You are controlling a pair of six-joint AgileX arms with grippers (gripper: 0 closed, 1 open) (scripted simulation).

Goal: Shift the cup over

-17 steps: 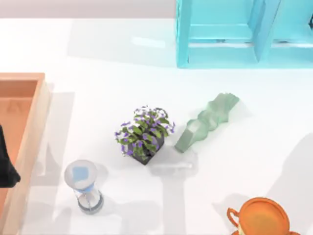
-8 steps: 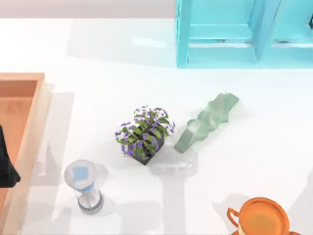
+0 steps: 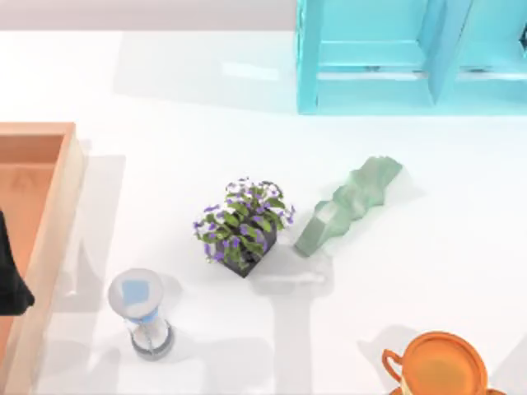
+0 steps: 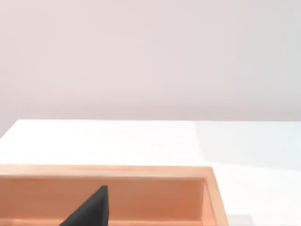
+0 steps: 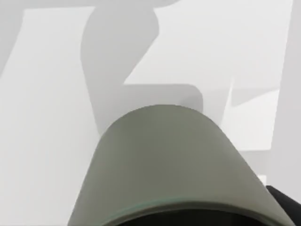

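The cup [image 3: 436, 368] is glossy orange with a wide rim and a small loop handle on its left side. It stands upright at the table's front right corner, partly cut off by the top view's lower edge. Nothing touches it. My left arm [image 3: 10, 276] rests at the far left over the wooden tray [image 3: 58, 214]. A dark part of my left gripper [image 4: 89, 211] hangs above that tray's inside [image 4: 155, 197].
A potted plant with purple flowers [image 3: 243, 226] stands mid-table, with a pale green wavy block [image 3: 347, 206] lying to its right. A clear hourglass [image 3: 142, 314] is at front left. A turquoise shelf unit [image 3: 412, 53] stands at the back right. A grey-green rounded body [image 5: 174, 165] looms close in the right wrist view.
The arm shadow on the table's right edge has shrunk away to the right. The cup and the left arm have not moved.
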